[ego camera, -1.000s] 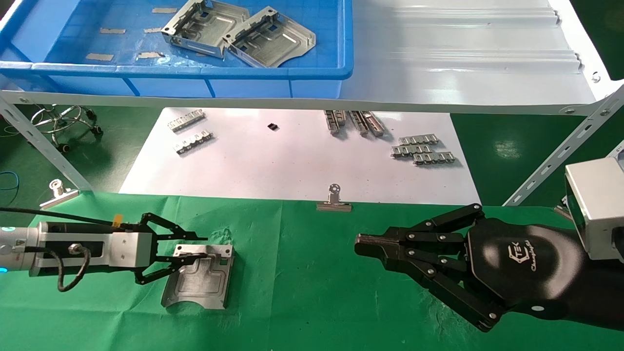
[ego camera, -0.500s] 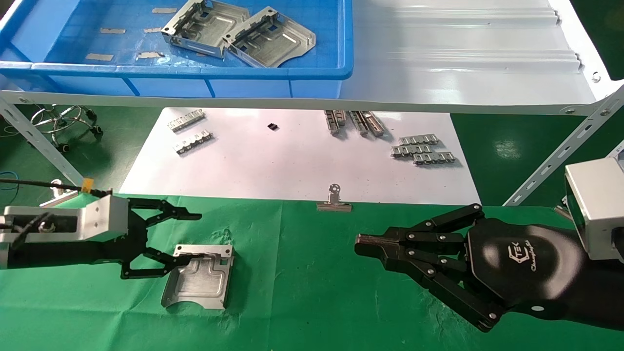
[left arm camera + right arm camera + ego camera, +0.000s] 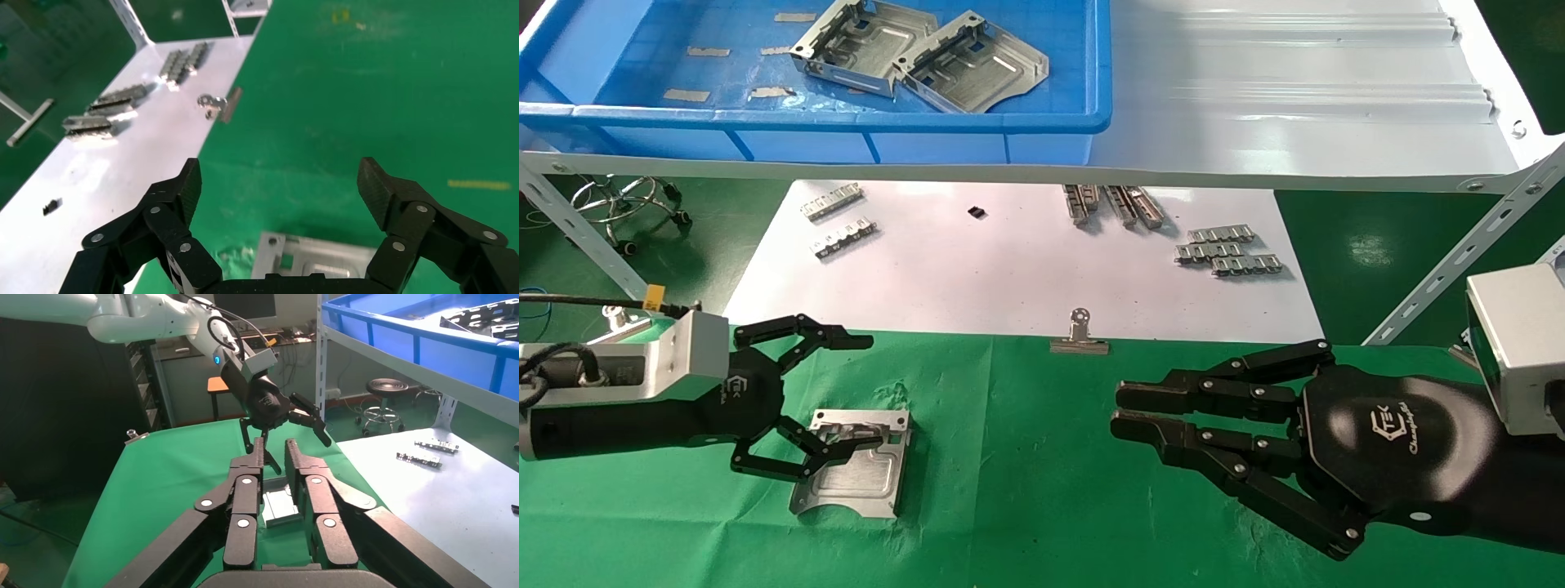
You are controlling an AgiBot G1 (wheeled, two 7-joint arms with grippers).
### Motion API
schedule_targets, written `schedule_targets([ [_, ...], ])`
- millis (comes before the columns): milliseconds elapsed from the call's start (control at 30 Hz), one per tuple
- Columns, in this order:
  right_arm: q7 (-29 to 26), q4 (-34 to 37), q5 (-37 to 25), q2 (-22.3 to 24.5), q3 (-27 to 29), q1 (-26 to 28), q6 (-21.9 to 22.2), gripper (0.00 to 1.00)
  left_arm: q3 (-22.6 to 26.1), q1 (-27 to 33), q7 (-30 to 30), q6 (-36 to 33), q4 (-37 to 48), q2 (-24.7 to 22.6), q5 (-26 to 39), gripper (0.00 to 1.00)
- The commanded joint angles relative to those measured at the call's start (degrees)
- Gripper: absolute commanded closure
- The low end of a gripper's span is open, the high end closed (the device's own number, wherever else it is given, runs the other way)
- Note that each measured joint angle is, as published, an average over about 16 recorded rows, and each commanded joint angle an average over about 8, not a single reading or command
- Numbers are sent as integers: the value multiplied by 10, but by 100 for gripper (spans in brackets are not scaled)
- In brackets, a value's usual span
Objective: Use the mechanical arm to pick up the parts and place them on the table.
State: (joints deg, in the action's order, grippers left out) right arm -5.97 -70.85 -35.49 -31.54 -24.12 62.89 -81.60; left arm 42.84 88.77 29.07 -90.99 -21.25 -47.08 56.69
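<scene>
Workshop, blue parts bin (image 3: 1042, 122), metal shelving (image 3: 1459, 237)

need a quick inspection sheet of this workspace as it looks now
surface: green cloth table, wrinkled
job's things: one part flat on the cloth; two parts in the blue bin
clutter: ridged strips on the white sheet; binder clip at the cloth's edge
grippers: left gripper open above the part; right gripper parked over the cloth, slightly open
cables: black cable along the left arm
surroundings: stool base on the floor; metal shelf frame
</scene>
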Motion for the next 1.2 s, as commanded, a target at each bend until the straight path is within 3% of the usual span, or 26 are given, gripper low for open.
schedule_targets([
  [33, 0, 0, 0, 0, 0, 0, 0, 0, -11, -11, -17, 2, -22, 5, -6, 0],
  [1200, 0, 0, 0, 0, 0, 0, 0, 0, -211, -214, -313, 42, -412, 95, -117, 0],
])
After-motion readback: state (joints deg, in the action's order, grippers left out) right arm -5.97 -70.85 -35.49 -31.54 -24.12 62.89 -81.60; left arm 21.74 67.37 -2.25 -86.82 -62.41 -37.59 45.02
